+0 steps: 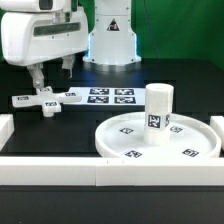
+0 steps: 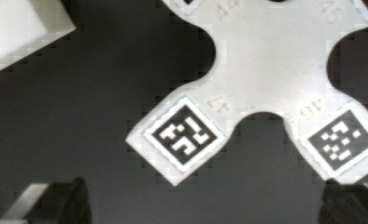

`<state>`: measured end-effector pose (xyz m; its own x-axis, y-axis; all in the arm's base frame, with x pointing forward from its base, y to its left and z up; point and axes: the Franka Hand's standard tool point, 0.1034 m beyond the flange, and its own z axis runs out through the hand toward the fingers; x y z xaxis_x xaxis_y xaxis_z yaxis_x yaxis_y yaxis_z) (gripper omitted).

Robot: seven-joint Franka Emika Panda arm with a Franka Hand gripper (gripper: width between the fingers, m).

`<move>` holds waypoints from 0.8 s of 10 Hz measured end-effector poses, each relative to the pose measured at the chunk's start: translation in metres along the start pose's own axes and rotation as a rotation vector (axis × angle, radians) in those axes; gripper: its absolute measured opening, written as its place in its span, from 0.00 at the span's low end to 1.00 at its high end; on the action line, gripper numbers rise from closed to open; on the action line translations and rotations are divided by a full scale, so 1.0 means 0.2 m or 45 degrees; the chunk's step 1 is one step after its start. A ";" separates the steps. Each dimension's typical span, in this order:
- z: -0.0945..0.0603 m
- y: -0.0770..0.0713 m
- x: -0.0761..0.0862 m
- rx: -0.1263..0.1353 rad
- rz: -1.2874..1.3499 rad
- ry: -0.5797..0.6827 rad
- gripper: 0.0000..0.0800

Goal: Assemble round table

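— On the exterior view's left, what lies under the arm?
— It is the cross-shaped piece (image 1: pixel 45 101). It lies flat on the black surface (image 1: pixel 70 125), just beside the marker board (image 1: pixel 111 97).
— And the fingers (image 1: pixel 38 78)?
— They hang over this piece. In the wrist view the fingers (image 2: pixel 56 203) are spread wide, one at each side, and they pinch nothing. Two arms of the cross-shaped piece (image 2: pixel 252 70), each with a square tag, point toward the gap between them. Whether the tips touch the piece, I cannot tell.
— Where are the other parts?
— Toward the exterior view's right lies the round disc (image 1: pixel 108 140), well apart from the cross-shaped piece. The cylinder leg (image 1: pixel 160 105) stands upright on it, near its middle, with two tags on its side. White border bars (image 1: pixel 50 172) run along the edges of the surface
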<state>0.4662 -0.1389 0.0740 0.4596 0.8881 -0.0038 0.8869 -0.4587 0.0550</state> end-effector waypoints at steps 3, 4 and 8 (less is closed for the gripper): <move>0.05 -0.04 -0.08 -0.002 -0.068 -0.006 0.81; 0.06 -0.05 -0.11 0.007 -0.059 -0.008 0.81; 0.13 -0.11 -0.14 0.046 -0.047 -0.017 0.81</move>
<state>0.4354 -0.1552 0.0467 0.4270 0.9041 -0.0183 0.9042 -0.4267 0.0182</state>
